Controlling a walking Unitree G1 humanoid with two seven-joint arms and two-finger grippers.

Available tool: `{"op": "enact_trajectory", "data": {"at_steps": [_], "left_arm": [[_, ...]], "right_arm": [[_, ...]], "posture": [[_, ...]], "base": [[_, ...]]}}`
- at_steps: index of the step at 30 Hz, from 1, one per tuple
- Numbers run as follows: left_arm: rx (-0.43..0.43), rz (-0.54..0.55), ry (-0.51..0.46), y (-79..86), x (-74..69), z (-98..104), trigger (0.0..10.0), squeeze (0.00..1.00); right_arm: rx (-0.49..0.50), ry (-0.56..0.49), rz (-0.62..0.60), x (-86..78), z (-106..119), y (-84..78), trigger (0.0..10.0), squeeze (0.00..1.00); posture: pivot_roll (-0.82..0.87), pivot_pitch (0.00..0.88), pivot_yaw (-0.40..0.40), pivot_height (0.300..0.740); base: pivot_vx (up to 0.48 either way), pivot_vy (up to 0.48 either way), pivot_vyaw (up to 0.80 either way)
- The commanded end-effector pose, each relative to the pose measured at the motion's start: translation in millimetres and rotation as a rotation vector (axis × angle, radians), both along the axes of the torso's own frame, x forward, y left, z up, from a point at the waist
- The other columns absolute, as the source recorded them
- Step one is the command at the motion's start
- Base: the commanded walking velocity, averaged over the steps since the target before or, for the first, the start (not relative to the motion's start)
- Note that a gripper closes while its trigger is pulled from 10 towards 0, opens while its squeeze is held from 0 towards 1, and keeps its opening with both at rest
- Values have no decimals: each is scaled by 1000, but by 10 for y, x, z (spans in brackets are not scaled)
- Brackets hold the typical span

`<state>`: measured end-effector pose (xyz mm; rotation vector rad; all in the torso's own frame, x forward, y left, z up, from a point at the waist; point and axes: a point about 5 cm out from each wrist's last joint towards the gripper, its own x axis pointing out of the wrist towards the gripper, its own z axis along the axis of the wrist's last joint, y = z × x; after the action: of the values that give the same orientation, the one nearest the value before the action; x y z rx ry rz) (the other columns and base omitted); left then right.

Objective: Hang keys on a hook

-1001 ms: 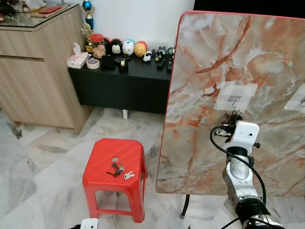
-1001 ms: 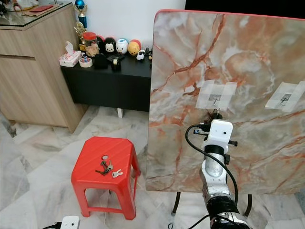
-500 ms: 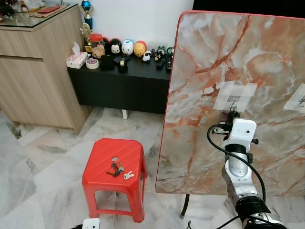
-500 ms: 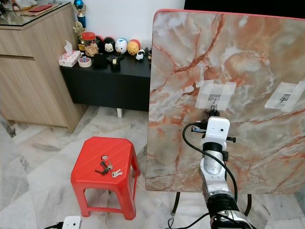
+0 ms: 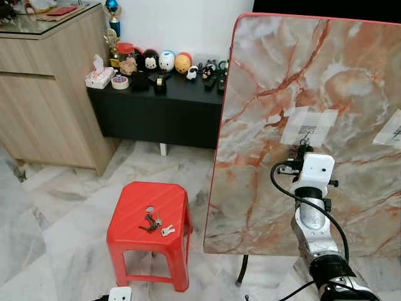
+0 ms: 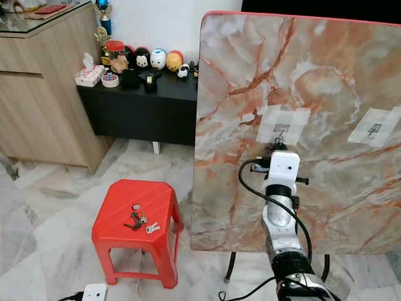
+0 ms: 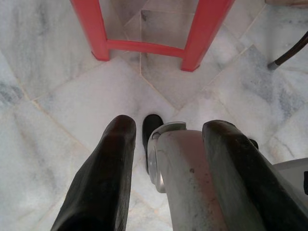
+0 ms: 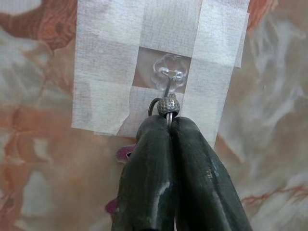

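Right gripper [image 8: 168,120] pinched tight on a key ring [image 8: 155,105], risen since a second ago and now right at the taped clear hook [image 8: 168,77] mid-panel on the marble board [image 5: 263,188], so hanging looks close. Another key bunch [image 5: 154,222] lying mid-top on the red stool [image 5: 125,235]; left gripper [image 7: 163,144] spread open, idle over the floor.

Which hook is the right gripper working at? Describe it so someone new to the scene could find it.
Find the big upright marble board beside the red stool. Two white tape patches sit on its face; the hook is the clear plastic one under the patch nearer the stool. Unlike the other patch at the far edge, this one has the right gripper pressed up to it, holding a key ring.
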<state>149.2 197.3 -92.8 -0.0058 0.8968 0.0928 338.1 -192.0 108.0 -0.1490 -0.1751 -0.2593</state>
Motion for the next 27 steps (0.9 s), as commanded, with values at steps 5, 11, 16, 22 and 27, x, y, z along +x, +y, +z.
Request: {"op": "enact_trajectory", "data": {"at_steps": [5,11,16,22,27], "left_arm": [[5,-23,6,-35,-7,-8,10000,0],[6,-22,4,-25,1,-4,10000,0],[6,-21,10,-14,-13,-9,10000,0],[6,-18,24,-5,-55,-25,10000,0],[5,-17,35,-4,-86,-37,10000,0]], "right_arm": [[6,-1,-13,51,67,-35,10000,0],[9,32,10,65,34,-2,10000,0],[-4,40,26,61,20,21,10000,0],[-19,43,41,61,22,37,10000,0],[-26,49,50,67,20,48,10000,0]], "posture": [[96,0,-87,740],[96,0,-87,740],[97,0,-87,740],[97,0,-87,740],[97,0,-87,740]], "base": [[0,0,0],[0,0,0],[0,0,0],[0,0,0],[0,0,0]]}}
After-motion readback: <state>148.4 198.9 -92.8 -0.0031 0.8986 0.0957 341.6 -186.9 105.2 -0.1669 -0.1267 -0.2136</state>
